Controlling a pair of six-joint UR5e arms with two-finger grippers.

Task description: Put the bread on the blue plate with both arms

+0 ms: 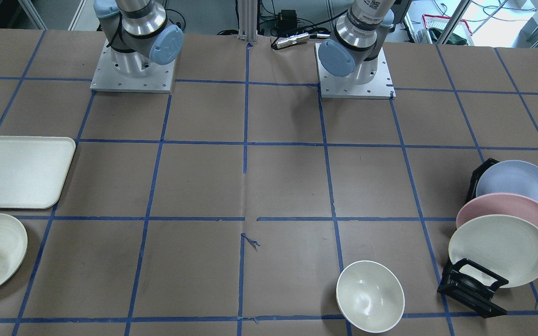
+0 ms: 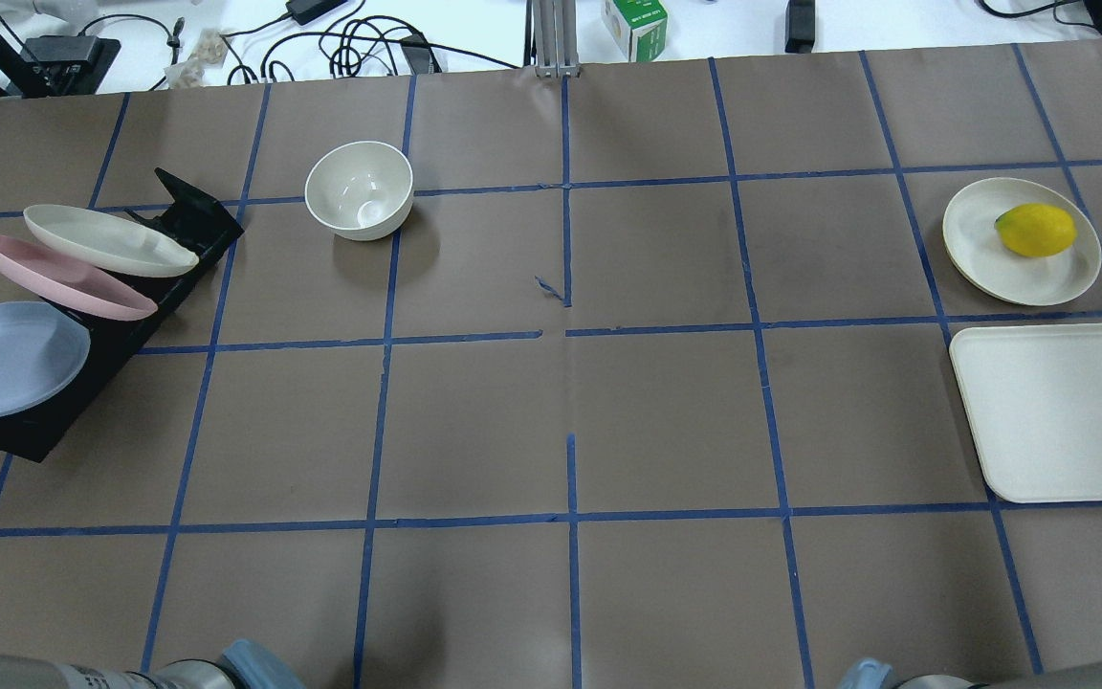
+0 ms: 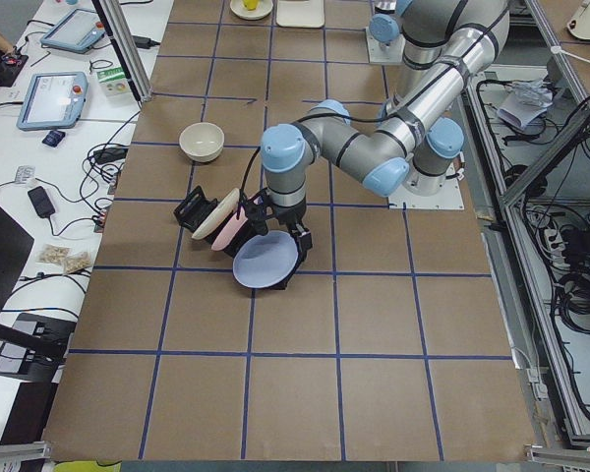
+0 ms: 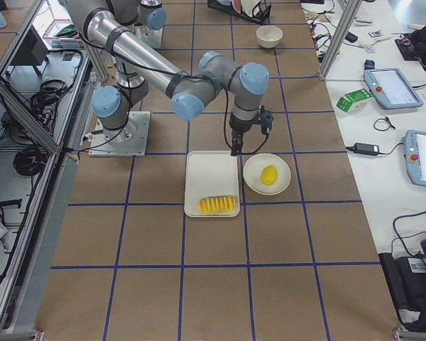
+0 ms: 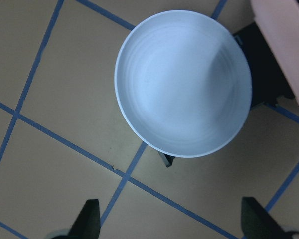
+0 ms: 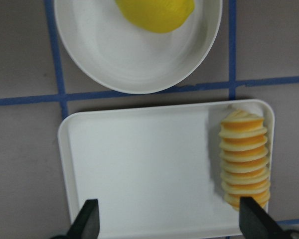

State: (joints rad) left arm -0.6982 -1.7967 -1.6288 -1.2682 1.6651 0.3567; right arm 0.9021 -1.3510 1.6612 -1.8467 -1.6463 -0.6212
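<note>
A: How will the blue plate [image 5: 183,82] handle?
B: Stiff, light and smooth, I judge, so it could slip. Take it by the rim, where it leans free of the black rack [image 2: 130,325], in the end slot beside the pink plate [image 5: 284,45]. The left gripper [image 5: 172,221] hangs above it, jaws spread wide, holding nothing. The plate looks round, shallow, matte, pale blue.
A: And the bread [image 6: 243,157]?
B: Likely light and soft, so pinch it gently across its narrow width, near the middle. It lies along one edge of the cream tray [image 6: 139,164]. The right gripper [image 6: 169,221] hovers over the tray's bare part, fingers apart and empty. It's a yellow loaf with orange crosswise ridges
</note>
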